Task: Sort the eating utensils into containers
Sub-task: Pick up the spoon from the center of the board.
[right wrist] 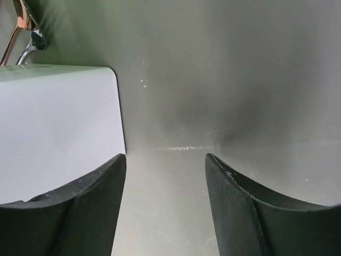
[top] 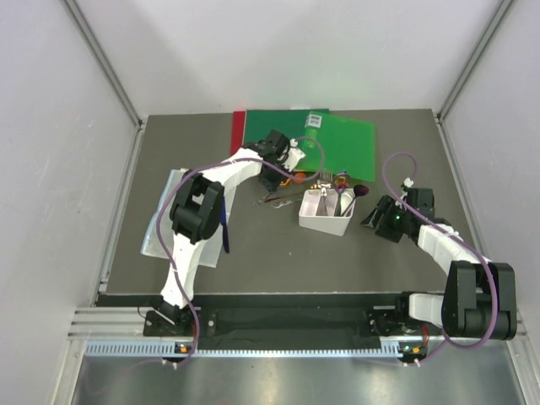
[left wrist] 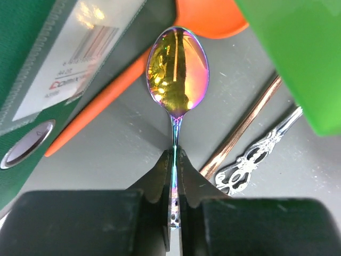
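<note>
Left claw [left wrist: 175, 176] clenched on the rainbow spoon [left wrist: 177, 72] by its handle; an orange utensil [left wrist: 101, 101] lies near the bowl. Right claw [right wrist: 165, 176] released, empty, just beside the white bin [right wrist: 58, 128] on the worktop [right wrist: 240, 80].

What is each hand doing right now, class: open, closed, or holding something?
Left hand: closed on the rainbow spoon, gripping its handle.
Right hand: open, holding nothing, beside the white bin.

Rainbow spoon [left wrist: 177, 69], handle tight between fingers of left tool [left wrist: 174, 160]; orange utensil [left wrist: 101, 105], ornate silver handle [left wrist: 250, 160] alongside
</note>
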`<state>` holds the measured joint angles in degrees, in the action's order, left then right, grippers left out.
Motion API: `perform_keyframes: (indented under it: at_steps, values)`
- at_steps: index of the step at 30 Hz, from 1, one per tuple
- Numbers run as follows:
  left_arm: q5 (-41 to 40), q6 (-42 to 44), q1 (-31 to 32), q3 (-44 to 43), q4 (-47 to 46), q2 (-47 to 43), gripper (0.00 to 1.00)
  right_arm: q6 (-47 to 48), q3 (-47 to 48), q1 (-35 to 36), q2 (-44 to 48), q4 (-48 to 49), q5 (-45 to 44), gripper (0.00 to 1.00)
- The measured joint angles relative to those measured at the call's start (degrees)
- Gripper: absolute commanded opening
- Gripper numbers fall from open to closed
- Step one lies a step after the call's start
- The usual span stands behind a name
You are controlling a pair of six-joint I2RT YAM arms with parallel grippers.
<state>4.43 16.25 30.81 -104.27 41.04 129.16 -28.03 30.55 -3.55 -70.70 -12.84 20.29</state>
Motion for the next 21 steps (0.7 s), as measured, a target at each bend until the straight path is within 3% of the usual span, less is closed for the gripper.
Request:
perform_keyframes:
  at_steps: [13,21]
  values:
    - [-0.2,-5.1,1.0,11.3,3.6,-8.1,0.00,0.0,0.0,0.0,0.0,0.0,0.2,0.61]
    - [-1.8,-10.3,5.0,25.2,3.4,-22.4,0.00,0.0,0.0,0.0,-0.3,0.0,0.4,0.61]
